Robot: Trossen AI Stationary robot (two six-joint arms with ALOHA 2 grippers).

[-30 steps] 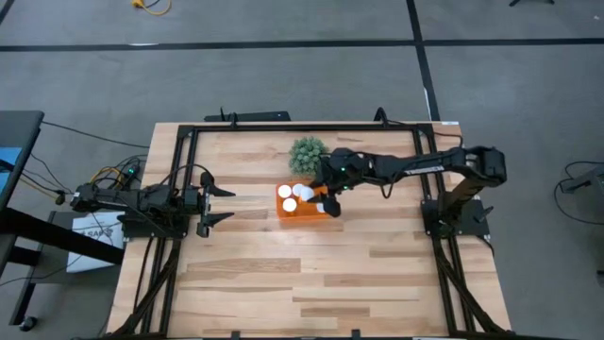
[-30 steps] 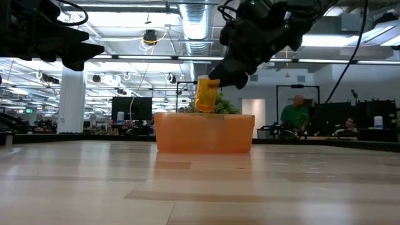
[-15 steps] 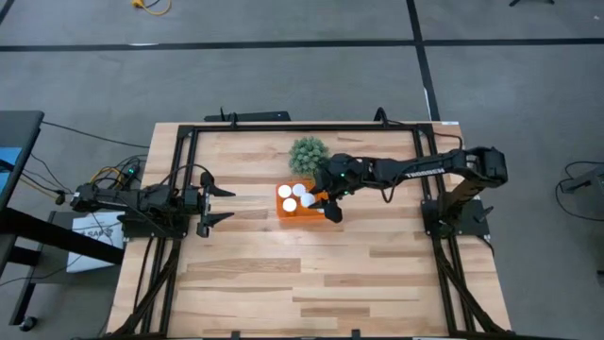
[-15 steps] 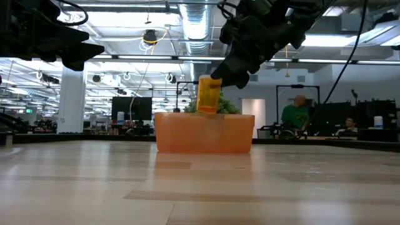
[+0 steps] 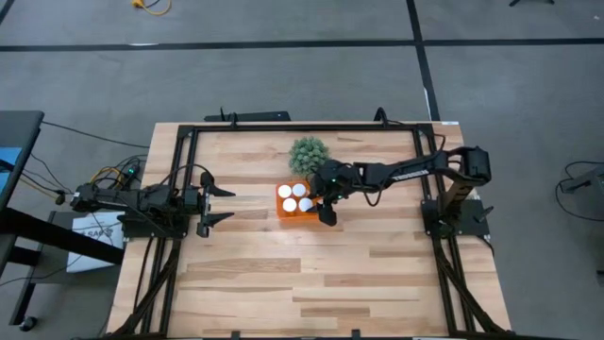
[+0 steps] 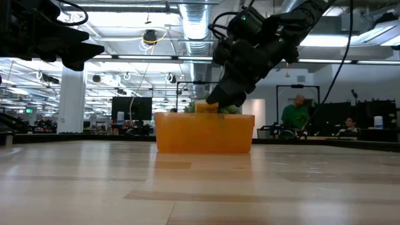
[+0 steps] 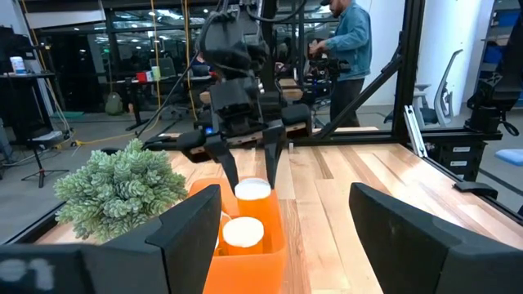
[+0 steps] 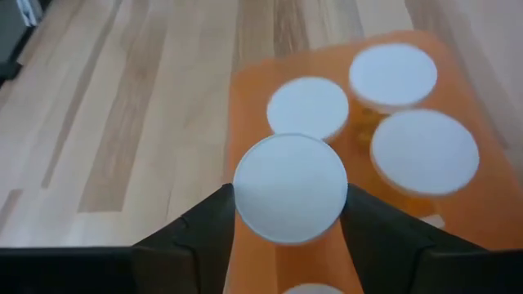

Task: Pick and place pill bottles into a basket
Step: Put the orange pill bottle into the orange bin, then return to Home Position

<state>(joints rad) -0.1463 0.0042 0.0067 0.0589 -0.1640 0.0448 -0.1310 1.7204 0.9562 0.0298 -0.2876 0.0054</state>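
The translucent orange basket (image 5: pixel 300 202) stands mid-table, next to the green plant (image 5: pixel 307 153). Several white-capped pill bottles (image 5: pixel 286 192) stand upright in it. My right gripper (image 5: pixel 324 202) is over the basket's right end, shut on one more pill bottle (image 8: pixel 290 188). In the low view only the top of that bottle (image 6: pixel 206 108) shows above the basket's rim (image 6: pixel 204 116). My left gripper (image 5: pixel 223 205) is open and empty at the table's left, level with the basket. My right gripper pinches the pill bottle at the sides of its white cap (image 7: pixel 252 189), one finger (image 7: pixel 226 167) on each side. The fingers come from above, slanting down from the table's right. The bottle is upright, sunk into the basket; whether its bottom rests on the floor is hidden.
The plant (image 7: pixel 122 189) stands just beyond the basket toward the far edge. A black frame (image 5: pixel 193 132) runs round the table's edges. Bare wood lies toward the near edge (image 5: pixel 302 283). People (image 6: pixel 294 115) are in the room beyond the table.
My right gripper has gone down and a little toward the table's left with the pill bottle. The bottle stood mostly above the basket's rim and is now lowered inside the basket, upright, with only its top showing over the rim.
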